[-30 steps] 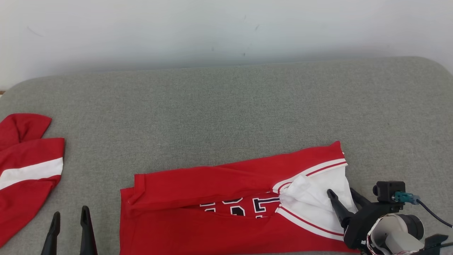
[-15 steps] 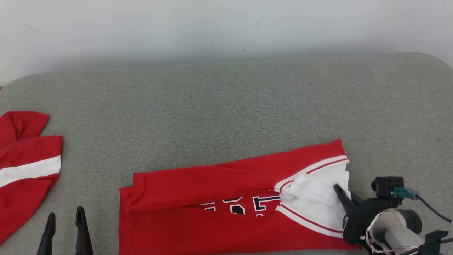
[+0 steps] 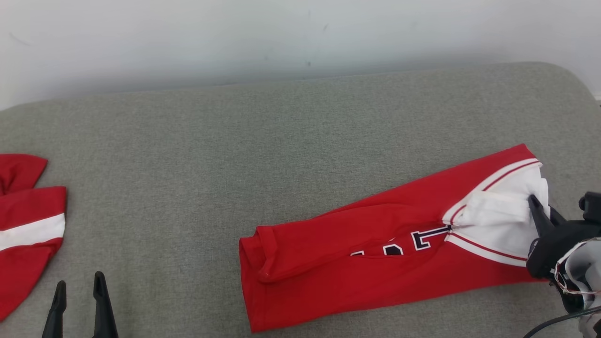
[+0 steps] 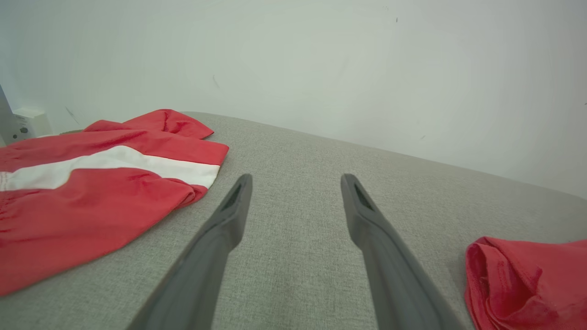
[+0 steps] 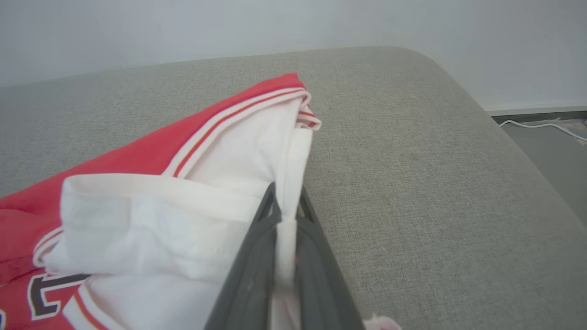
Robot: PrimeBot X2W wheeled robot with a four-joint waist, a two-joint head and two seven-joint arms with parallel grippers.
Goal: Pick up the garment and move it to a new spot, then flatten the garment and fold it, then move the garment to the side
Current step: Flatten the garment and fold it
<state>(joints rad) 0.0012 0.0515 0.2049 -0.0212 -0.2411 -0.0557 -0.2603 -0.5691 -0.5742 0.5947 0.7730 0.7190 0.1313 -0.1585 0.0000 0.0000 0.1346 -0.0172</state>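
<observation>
The garment [image 3: 375, 244], a folded red jersey with black white-edged lettering and striped trim, lies slanted across the right half of the grey cushion. My right gripper [image 3: 540, 209] is shut on the garment's white sleeve edge at its right end; in the right wrist view the white fabric [image 5: 183, 201] is pinched between the two dark fingers [image 5: 257, 256] of that gripper [image 5: 285, 195]. My left gripper [image 3: 77, 291] stands open at the lower left, apart from the garment. Its open fingers [image 4: 224, 220] frame bare cushion, and the garment's folded red end [image 4: 527, 279] shows at the lower right.
A second red garment with a white band [image 3: 28, 230] lies at the cushion's left edge, also seen as red-and-white cloth [image 4: 91, 183]. A pale wall [image 3: 300, 37] rises behind the grey cushion [image 3: 235, 164]. The cushion's right edge drops to a floor with a white cable [image 5: 541, 126].
My right gripper has shut on the white sleeve edge and drawn the garment to the right, so it lies slanted farther right. The camera has shifted a little.
</observation>
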